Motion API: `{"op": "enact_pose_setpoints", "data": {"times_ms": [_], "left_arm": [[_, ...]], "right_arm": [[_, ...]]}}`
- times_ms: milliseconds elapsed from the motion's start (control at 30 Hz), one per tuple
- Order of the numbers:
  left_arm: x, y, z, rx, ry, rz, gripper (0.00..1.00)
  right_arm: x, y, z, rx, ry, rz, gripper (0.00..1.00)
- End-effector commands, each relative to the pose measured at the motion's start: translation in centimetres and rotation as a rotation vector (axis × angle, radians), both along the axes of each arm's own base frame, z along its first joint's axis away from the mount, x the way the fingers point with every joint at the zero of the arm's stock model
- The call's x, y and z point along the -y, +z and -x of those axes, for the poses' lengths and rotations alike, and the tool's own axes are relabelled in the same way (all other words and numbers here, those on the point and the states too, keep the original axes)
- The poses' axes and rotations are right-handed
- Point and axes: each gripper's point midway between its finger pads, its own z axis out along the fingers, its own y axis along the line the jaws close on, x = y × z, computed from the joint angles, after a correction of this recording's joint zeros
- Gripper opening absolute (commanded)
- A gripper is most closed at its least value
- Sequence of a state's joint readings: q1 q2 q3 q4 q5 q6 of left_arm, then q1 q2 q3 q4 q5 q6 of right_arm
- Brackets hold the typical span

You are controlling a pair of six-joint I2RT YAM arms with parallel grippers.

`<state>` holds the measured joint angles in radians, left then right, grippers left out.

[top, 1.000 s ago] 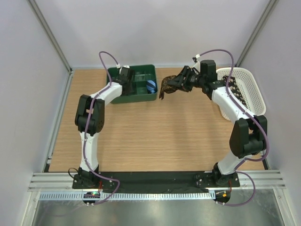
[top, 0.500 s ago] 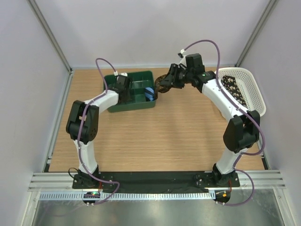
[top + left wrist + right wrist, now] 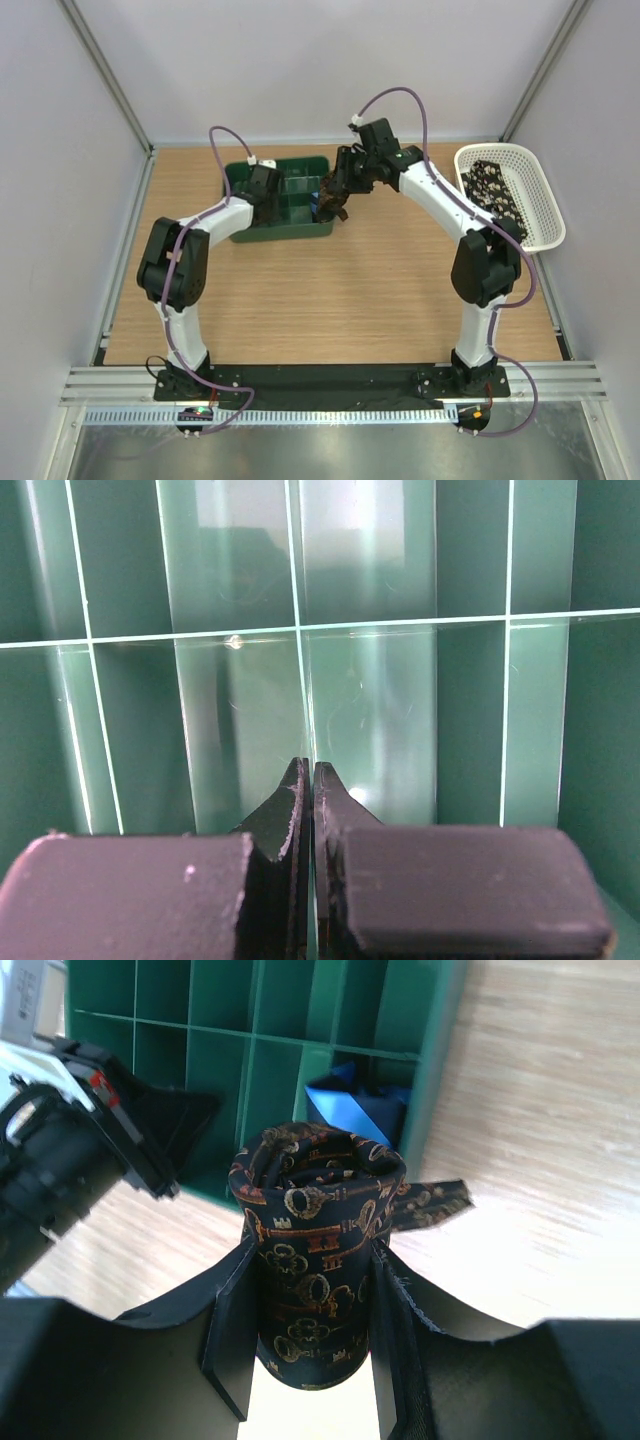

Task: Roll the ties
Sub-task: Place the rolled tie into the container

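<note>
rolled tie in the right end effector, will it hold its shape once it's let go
Probably soft: the rolled tie is fabric, squeezed by the right end effector. Its loose tail sticks out, so it may unwind.

No writing, brand name, number or sign can be read in any of the three views. The rolled tie bears only a woven pattern of keys, without letters.

Cells were split by thin dividers; one filled by blue roll; left side occupied by left gripper. Tray's right edge overhung by tie in right gripper.
</note>
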<state>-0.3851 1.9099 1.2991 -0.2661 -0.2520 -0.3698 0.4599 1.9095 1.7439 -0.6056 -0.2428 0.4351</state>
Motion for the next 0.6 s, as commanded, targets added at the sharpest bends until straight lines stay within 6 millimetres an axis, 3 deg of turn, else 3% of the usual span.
{"op": "enact_pose_setpoints", "data": {"times_ms": [0, 233, 467, 533, 567], "left_arm": [[1.7, 1.9, 0.4, 0.037, -0.06, 0.016, 0.0], [2.2, 2.3, 0.6, 0.052, -0.056, -0.007, 0.0], [2.7, 3.0, 0.5, 0.074, -0.029, 0.019, 0.0], [2.5, 3.2, 0.4, 0.08, -0.014, 0.025, 0.03], [2.5, 3.3, 0.5, 0.082, -0.011, 0.028, 0.11]], "right_arm": [[-1.0, 2.3, -1.2, 0.096, -0.005, 0.062, 0.01], [-2.1, 2.6, -2.1, 0.119, -0.006, 0.085, 0.01], [-3.2, 1.5, -1.2, 0.094, 0.002, 0.165, 0.01], [-3.4, 1.1, -1.2, 0.091, -0.002, 0.187, 0.01], [-3.6, 0.8, -1.0, 0.082, 0.002, 0.192, 0.01]]}}
